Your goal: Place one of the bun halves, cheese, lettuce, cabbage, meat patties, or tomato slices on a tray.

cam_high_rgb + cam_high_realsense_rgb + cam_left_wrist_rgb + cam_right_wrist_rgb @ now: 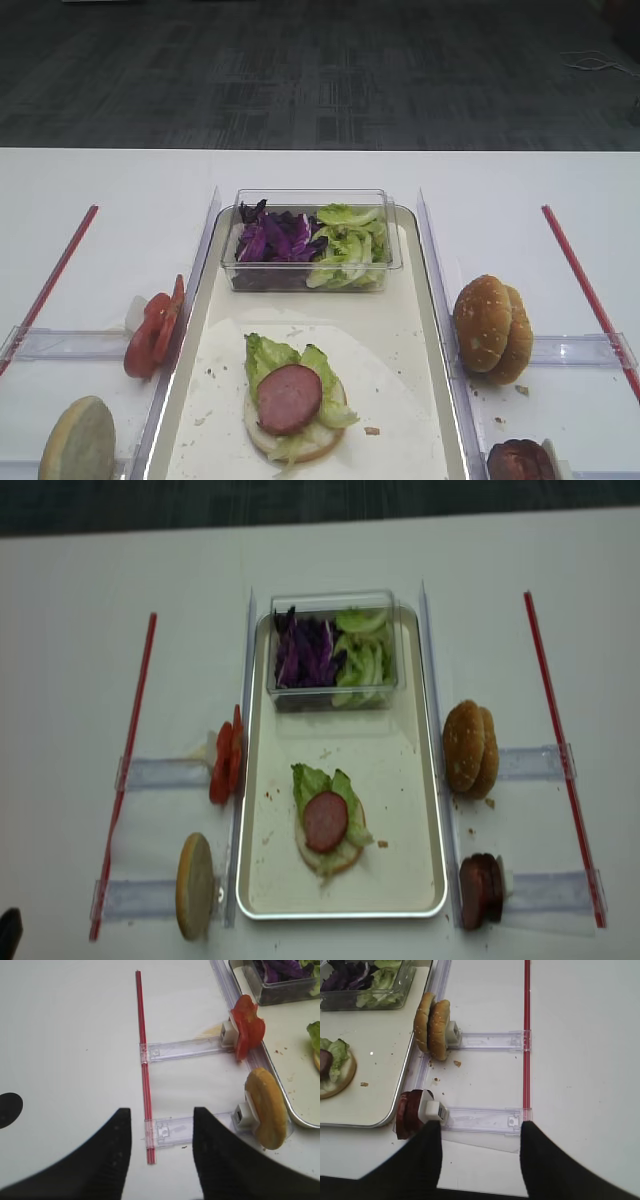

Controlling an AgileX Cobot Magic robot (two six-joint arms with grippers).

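The cream tray (415, 300) lies mid-table. On it sits a bun half topped with lettuce (262, 357) and a meat patty (290, 398). A clear tub (310, 275) at its far end holds purple cabbage (275, 240) and more lettuce (350, 245). Two bun halves (432, 1022) and dark meat patties (409, 1115) stand on edge right of the tray. Tomato slices (246, 1025) and one bun half (266, 1107) stand left of it. Cheese is out of view. My right gripper (480, 1127) and left gripper (162, 1110) are both open, hold nothing, and hover over the table outside the tray.
Clear plastic rails with white clips (485, 1120) hold the standing food on both sides. A red strip (526, 1035) runs along the table on the right, another red strip (143, 1060) on the left. Crumbs lie by the tray's right rim.
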